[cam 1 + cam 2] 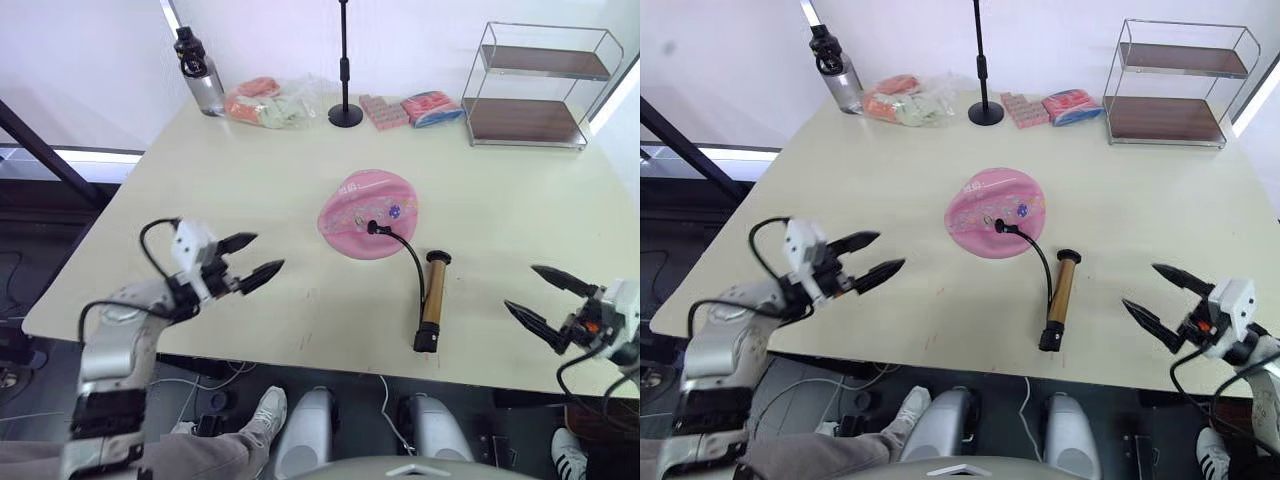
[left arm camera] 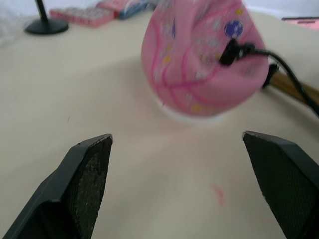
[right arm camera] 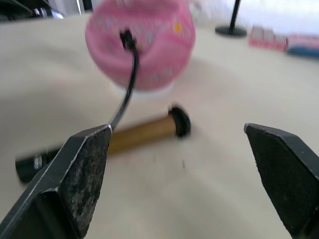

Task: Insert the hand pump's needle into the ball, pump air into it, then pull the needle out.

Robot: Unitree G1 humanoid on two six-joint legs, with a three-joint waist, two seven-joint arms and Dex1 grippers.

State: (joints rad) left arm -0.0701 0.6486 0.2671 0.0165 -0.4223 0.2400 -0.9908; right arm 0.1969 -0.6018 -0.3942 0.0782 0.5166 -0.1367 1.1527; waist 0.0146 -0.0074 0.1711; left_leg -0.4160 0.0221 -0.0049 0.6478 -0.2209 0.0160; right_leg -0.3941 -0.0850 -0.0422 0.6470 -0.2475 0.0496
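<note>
Seemingly needle-joined, one ball [image 1: 367, 214] and one hand pump [image 1: 433, 302] lie between two wide-open grippers [image 1: 254, 258] [image 1: 539, 297].

1. The needle [image 1: 372, 227]: metal pin hidden; only its black fitting shows against the ball [image 1: 362, 205].
2. The ball's lettering: too small to read.
3. Microphone stand [image 1: 345, 70]: top cut off.

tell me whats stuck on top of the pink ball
The black fitting at the end of the hand pump's hose sits on the ball. The needle itself is hidden.
</note>
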